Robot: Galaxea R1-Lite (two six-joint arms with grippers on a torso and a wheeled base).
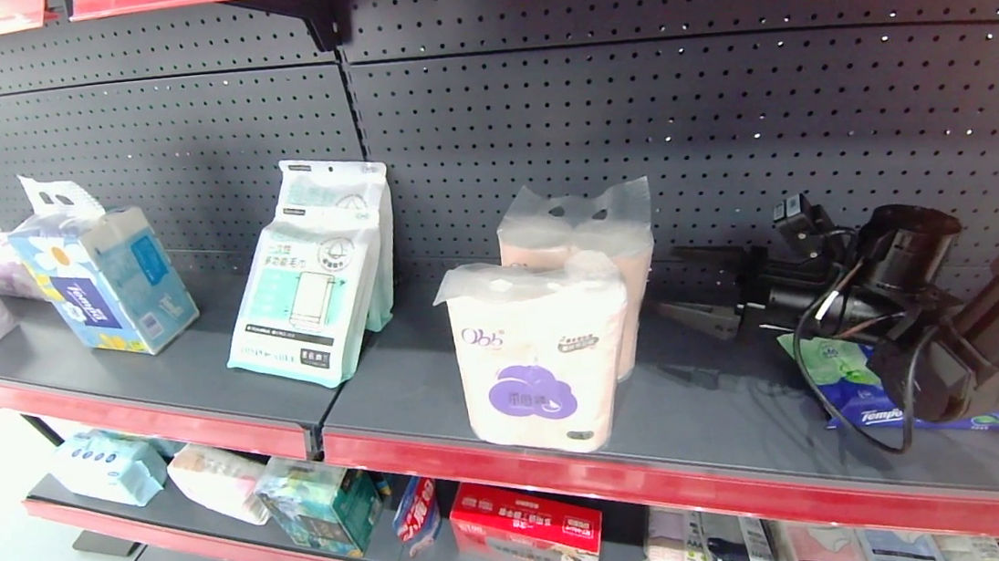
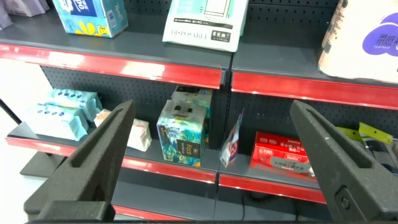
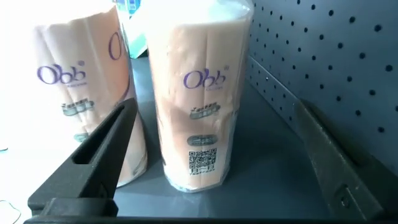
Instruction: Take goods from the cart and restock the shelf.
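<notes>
The right gripper [image 1: 681, 286] hangs above the grey metal shelf [image 1: 196, 369], its black fingers spread wide and holding nothing. It points at the peach plastic-wrapped pack of toilet rolls [image 1: 591, 235], which stands upright just past the fingertips near the perforated back panel. Just in front of that stands the white plastic-wrapped roll pack with a purple cloud [image 1: 539, 359]. The left gripper [image 2: 211, 165] is likewise spread and empty, facing the lower shelves.

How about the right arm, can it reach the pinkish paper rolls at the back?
Probably yes. The right end effector is open beside the pinkish paper rolls, facing them at their height, with only bare shelf between.
</notes>
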